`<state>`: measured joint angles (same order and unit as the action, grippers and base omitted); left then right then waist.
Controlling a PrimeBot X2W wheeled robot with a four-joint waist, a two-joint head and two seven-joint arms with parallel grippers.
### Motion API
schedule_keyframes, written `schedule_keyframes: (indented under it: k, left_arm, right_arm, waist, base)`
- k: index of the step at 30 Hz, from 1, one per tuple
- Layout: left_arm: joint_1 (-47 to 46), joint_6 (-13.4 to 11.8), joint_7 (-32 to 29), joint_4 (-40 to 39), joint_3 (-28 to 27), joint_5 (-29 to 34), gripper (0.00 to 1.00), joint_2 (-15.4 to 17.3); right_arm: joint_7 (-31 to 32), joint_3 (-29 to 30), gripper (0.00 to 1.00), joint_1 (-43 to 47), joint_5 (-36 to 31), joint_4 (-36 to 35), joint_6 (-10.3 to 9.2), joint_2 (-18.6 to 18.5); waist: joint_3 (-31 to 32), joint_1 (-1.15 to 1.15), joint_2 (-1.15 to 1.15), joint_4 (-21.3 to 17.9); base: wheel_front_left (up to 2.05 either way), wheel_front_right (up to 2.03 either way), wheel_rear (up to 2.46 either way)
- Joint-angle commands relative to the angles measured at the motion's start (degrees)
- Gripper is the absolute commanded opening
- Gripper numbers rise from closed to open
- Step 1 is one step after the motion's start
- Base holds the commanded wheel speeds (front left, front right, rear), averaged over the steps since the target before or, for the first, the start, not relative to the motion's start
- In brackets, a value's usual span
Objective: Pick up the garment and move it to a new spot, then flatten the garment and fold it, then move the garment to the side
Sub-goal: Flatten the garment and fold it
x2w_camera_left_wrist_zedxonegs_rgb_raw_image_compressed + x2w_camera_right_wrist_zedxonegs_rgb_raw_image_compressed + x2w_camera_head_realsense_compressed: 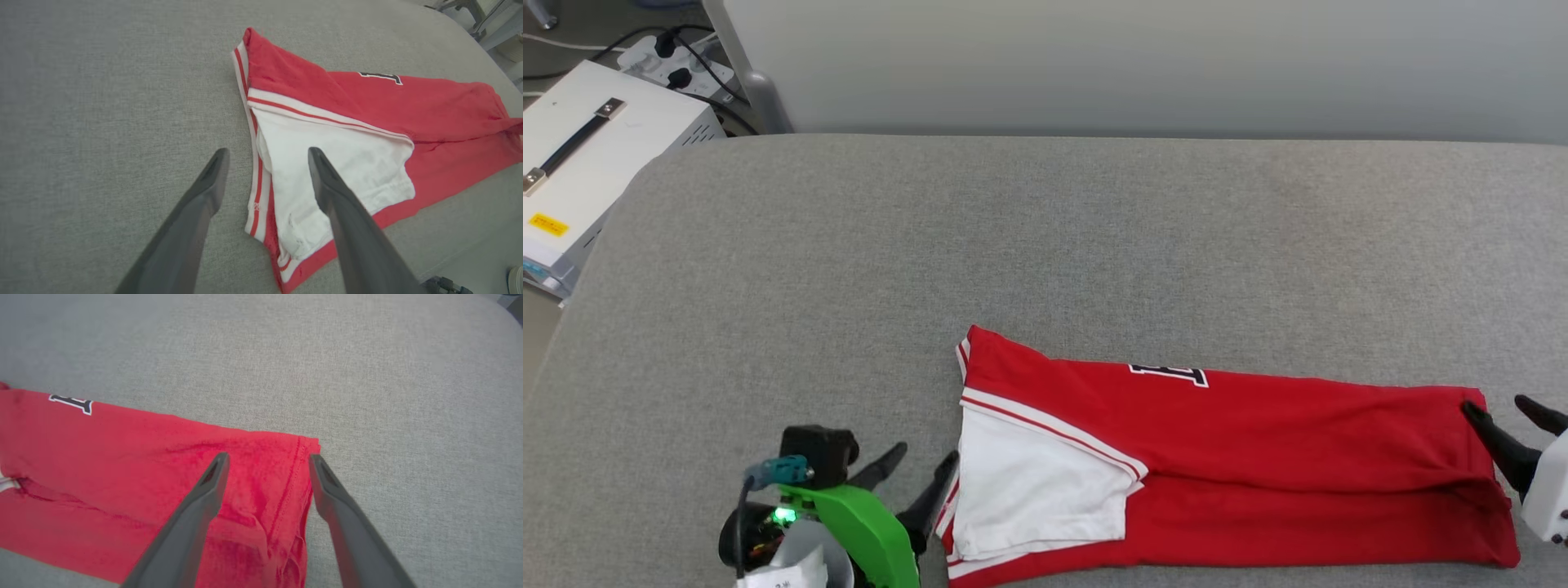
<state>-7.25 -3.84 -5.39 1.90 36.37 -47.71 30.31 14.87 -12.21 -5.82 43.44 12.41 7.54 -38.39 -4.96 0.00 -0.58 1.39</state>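
— Grey woven fabric surface [849, 269] spreads across most of the head view, with a pale flat wall [1135, 57] behind its far edge. What sits around it?

— Off the far left corner stands a white metal box [596, 155] with a black strap handle. Behind it is a white power strip [666, 57] with black plugs and cables. Both are well apart from the cloth.

— And the cloth itself?

— The red jersey-style garment [1258, 457] lies on the near right part of the surface, folded lengthwise into a long band running left to right. A short white sleeve [1037, 490] with white-and-red striped trim is folded on top at the left end. A sliver of black, white-outlined lettering [1168, 374] peeks out at the far fold. The stitched hem [294, 490] at the right end is rumpled.

— How does the left gripper [925, 453] stand?

— Its two dark fingers are spread wide with nothing between them. One is above bare fabric just beside the striped edge, the other over the white sleeve. Whether either touches, I cannot tell.

— And the right gripper [1496, 404]?

— It is also wide apart and empty, at the hem's far corner. One finger is over the red cloth and the other runs along the hem's edge.
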Motion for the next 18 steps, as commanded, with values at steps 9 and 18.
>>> schedule_keyframes:
  k: [9, 18]
  left_arm:
    - [-2.67, -4.0, 13.61, -2.73, -6.3, 4.74, 1.0, -1.09]
    - [-0.5, -4.85, 20.34, -2.9, -15.8, 12.79, 1.0, -6.76]
  right_arm:
    - [3.57, 9.45, 1.0, 2.08, -5.56, -5.18, -0.05, 8.1]
    - [10.22, 18.69, 1.0, 6.87, -14.17, -8.14, -0.05, 16.84]
  waist:
    - [2.32, 0.0, 0.58, 0.88]
    - [1.65, 0.0, 0.58, 1.28]
  base:
    - [0.0, 0.0, 0.0]
    - [0.0, 0.0, 0.0]
